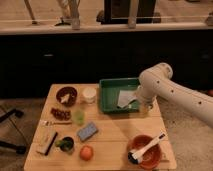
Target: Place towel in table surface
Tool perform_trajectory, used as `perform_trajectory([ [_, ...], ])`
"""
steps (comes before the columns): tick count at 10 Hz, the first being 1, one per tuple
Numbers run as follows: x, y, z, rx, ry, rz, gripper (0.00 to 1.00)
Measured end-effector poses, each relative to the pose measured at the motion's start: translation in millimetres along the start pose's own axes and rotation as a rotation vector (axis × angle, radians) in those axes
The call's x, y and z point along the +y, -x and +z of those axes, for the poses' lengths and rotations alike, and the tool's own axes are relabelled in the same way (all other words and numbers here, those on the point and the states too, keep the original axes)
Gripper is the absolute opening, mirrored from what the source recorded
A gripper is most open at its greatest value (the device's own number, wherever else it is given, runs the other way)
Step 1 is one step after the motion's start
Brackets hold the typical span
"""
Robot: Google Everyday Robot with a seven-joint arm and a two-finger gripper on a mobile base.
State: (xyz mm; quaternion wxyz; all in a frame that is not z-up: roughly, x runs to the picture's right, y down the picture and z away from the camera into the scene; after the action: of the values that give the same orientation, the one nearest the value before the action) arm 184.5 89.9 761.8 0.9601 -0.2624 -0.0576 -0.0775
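The towel (125, 98) is a pale grey cloth lying crumpled in the right half of a green tray (109, 95) at the back of the wooden table (112, 132). My white arm reaches in from the right and bends down over the tray's right edge. The gripper (143, 104) is at the tray's front right corner, just right of the towel, mostly hidden by the arm.
A brown bowl (66, 95), white cup (89, 94) and green cup (79, 116) stand left of the tray. A blue sponge (87, 131), an orange (86, 152) and a red bowl holding a white brush (146, 150) sit near the front. A dark cabinet stands behind.
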Motion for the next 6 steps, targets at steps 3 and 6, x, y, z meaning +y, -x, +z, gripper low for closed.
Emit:
perform_trajectory([
  [3, -9, -2, 9, 0.001, -0.009, 0.001, 0.80],
  [6, -23, 4, 22, -0.009, -0.022, 0.002, 0.80],
])
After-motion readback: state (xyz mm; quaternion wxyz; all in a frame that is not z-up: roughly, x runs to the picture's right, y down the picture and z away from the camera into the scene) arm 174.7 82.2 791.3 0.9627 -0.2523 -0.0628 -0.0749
